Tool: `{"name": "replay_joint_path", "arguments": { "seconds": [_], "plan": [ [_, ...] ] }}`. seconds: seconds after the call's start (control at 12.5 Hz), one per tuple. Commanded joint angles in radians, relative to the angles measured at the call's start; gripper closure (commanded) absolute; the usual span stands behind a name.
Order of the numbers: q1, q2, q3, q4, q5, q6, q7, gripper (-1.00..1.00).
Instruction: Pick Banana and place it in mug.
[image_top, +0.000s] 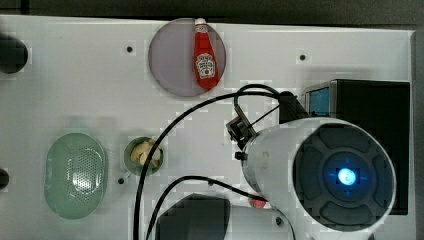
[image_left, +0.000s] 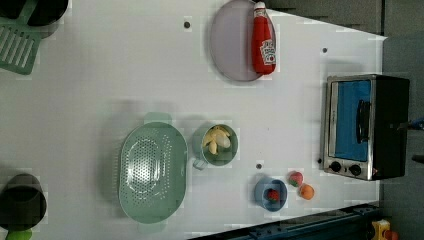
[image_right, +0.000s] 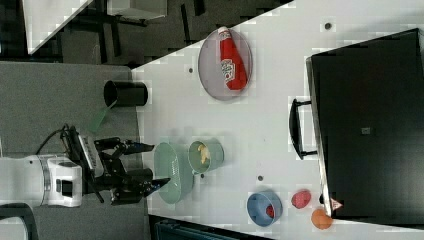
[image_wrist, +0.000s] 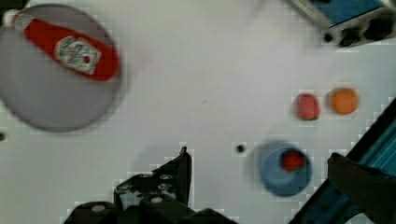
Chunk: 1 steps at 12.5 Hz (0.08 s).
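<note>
White tabletop (image_left: 125, 60) fills the scene, dotted with small dark holes, and everything sits on it.

Biggest item first: the toaster oven (image_left: 362, 127), black with a blue door and silver trim, sits at three o'clock in the left view, knobs along its lower edge.

Next, the robot arm (image_top: 320, 172), white with a glowing blue light on its round cap, covers the four o'clock corner of the top view, with black cables looping off toward the mug.

Then the pale green strainer dish (image_left: 152, 172), an oval full of small holes, at seven o'clock in the left view.

Up at twelve o'clock lies the grey plate (image_left: 232, 42), and a red ketchup bottle (image_left: 263, 42) rests along its right edge, cap pointing up.

Now the claw (image_right: 152, 165): in the right view it shows at eight o'clock, high above the table, its two dark fingers spread wide and carrying nothing.

The green mug (image_left: 218, 145) stands just right of the strainer, nearly touching it, handle at its lower left. And the banana (image_left: 216, 140) is inside it, pale yellow, lying within the rim.

Down at five o'clock, a blue bowl (image_left: 270, 194) holds a small red piece. Beside it sit a red fruit (image_left: 295, 178) and an orange ball (image_left: 307, 191), close together.
</note>
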Motion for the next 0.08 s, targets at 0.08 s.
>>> {"name": "replay_joint_path", "arguments": {
  "seconds": [0.08],
  "plan": [
    [-0.015, 0.02, 0.024, 0.008, 0.014, -0.01, -0.049, -1.0]
  ]
}}
